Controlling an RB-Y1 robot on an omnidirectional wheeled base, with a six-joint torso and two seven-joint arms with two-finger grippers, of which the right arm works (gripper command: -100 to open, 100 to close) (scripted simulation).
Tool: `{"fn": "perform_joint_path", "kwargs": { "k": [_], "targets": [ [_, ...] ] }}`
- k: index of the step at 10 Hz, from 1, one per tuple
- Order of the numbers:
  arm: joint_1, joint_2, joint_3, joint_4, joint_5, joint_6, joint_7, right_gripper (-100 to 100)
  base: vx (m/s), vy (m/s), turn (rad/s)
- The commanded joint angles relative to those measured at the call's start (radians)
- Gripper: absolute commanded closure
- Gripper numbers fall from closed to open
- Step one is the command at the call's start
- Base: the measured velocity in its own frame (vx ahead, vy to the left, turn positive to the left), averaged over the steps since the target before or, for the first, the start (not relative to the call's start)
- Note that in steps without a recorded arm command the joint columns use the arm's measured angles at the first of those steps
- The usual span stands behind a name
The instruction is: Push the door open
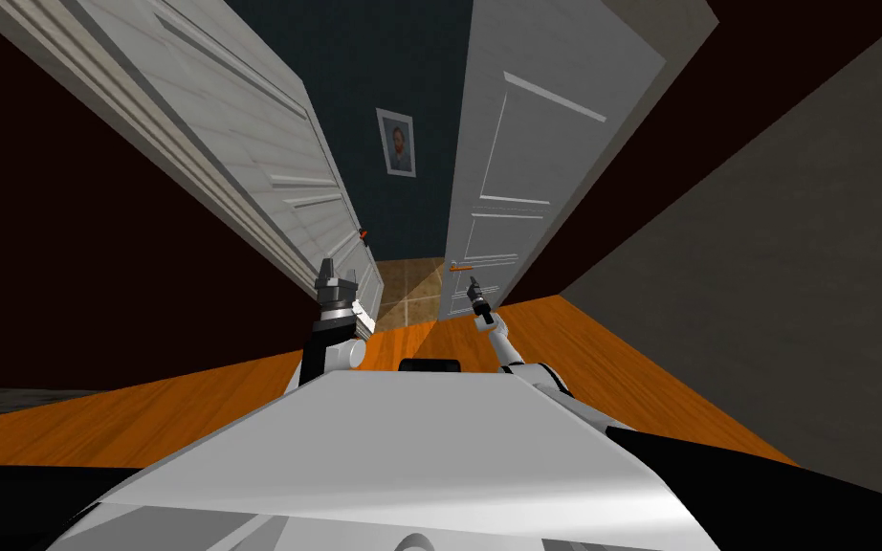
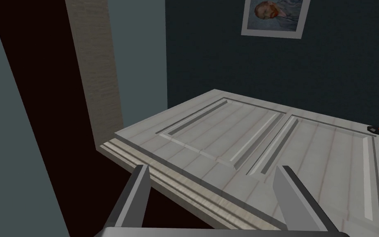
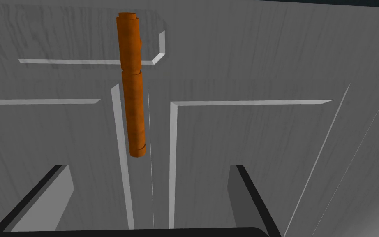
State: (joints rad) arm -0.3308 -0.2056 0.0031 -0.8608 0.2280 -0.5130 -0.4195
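We face the grey door (image 1: 544, 163) on our right, which stands ajar. A strip of tiled floor (image 1: 410, 287) shows between it and a white panelled door (image 2: 266, 140) on our left. Our right tool (image 3: 148, 168) is spread wide and holds nothing. It hovers close to the grey panel, just below the orange handle (image 3: 132, 90). Our left tool (image 2: 212, 167) is also wide and empty, and it points across the white door.

To push well, we judge it best to lay the right fingers against the flat panel beside the handle, on the free edge where leverage is greatest. We should stay clear of the lever so nothing snags. Then we press steadily along the door's swing and let the base follow the arm, so that we do not overreach.
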Motion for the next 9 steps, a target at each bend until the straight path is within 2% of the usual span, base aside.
{"fn": "perform_joint_path", "kwargs": {
  "k": [1, 7, 9],
  "targets": [
    [-0.016, -0.004, 0.001, 0.029, 0.004, 0.000, -0.008, -100, 0.013, -0.046, 0.062],
    [-0.083, -0.017, 0.004, 0.144, 0.022, 0.006, -0.038, -100, 0.018, -0.066, 0.097],
    [-0.079, -0.013, -0.001, 0.139, 0.018, 0.003, -0.030, -100, 0.064, -0.014, 0.022]
  ]
}}
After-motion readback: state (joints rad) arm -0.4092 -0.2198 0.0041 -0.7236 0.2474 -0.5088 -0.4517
